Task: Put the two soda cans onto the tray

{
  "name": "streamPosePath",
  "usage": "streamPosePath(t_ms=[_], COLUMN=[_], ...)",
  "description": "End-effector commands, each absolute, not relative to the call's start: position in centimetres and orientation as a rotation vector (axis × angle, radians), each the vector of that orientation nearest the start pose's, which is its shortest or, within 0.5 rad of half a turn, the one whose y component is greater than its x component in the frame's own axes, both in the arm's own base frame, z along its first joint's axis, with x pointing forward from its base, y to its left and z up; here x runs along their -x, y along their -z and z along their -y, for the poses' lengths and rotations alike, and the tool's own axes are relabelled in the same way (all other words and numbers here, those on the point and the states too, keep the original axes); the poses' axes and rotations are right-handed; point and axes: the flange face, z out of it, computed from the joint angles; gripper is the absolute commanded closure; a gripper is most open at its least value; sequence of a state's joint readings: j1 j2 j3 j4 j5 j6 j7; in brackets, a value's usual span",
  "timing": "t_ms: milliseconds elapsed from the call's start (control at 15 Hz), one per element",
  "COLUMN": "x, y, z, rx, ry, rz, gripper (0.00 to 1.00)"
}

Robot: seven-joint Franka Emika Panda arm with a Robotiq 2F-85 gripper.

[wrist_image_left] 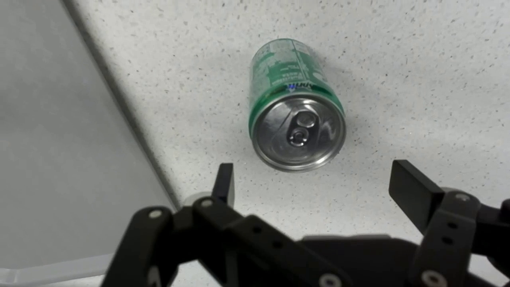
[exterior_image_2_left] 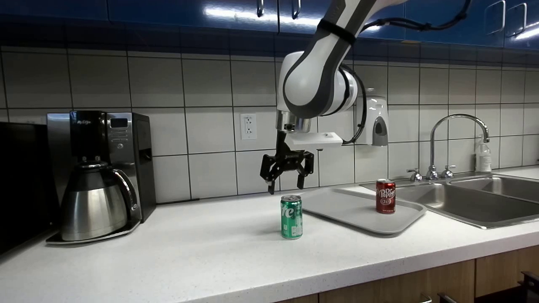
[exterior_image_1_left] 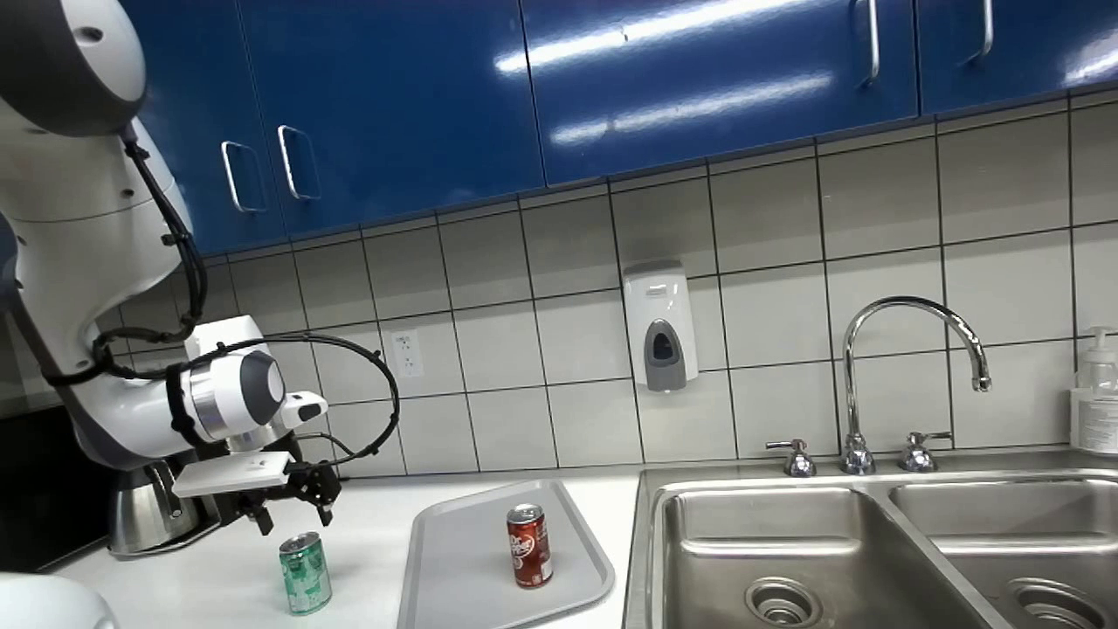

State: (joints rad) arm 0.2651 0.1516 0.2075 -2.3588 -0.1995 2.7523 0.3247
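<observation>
The green soda can (exterior_image_1_left: 306,574) stands upright on the counter beside the tray. It also shows in an exterior view (exterior_image_2_left: 291,217) and in the wrist view (wrist_image_left: 295,119), silvery top facing the camera. The red soda can (exterior_image_1_left: 529,546) stands upright on the grey tray (exterior_image_1_left: 454,550) in both exterior views (exterior_image_2_left: 385,197); it is out of the wrist view. The tray also shows in an exterior view (exterior_image_2_left: 349,210) and at the left of the wrist view (wrist_image_left: 71,139). My gripper (exterior_image_1_left: 294,519) is open and empty above the green can, its fingers (exterior_image_2_left: 286,187) apart and not touching it (wrist_image_left: 312,171).
A coffee maker (exterior_image_2_left: 143,168) with a dark-and-steel pot (exterior_image_2_left: 94,202) stands on the counter. A steel double sink (exterior_image_1_left: 651,559) with a faucet (exterior_image_1_left: 856,393) lies beyond the tray. A soap dispenser (exterior_image_1_left: 661,323) hangs on the tiled wall. Blue cabinets (exterior_image_1_left: 393,105) hang above.
</observation>
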Motion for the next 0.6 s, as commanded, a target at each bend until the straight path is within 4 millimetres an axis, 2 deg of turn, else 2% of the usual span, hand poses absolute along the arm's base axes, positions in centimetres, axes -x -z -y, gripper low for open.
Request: streamPosePath(t_ms=[0, 533], x=[-47.3, -47.3], y=[-28.7, -27.7], z=[-25.3, -25.4], rx=[3.066, 3.092], ry=[0.359, 0.349], rz=[0.532, 0.559], gripper=[0.0, 0.0])
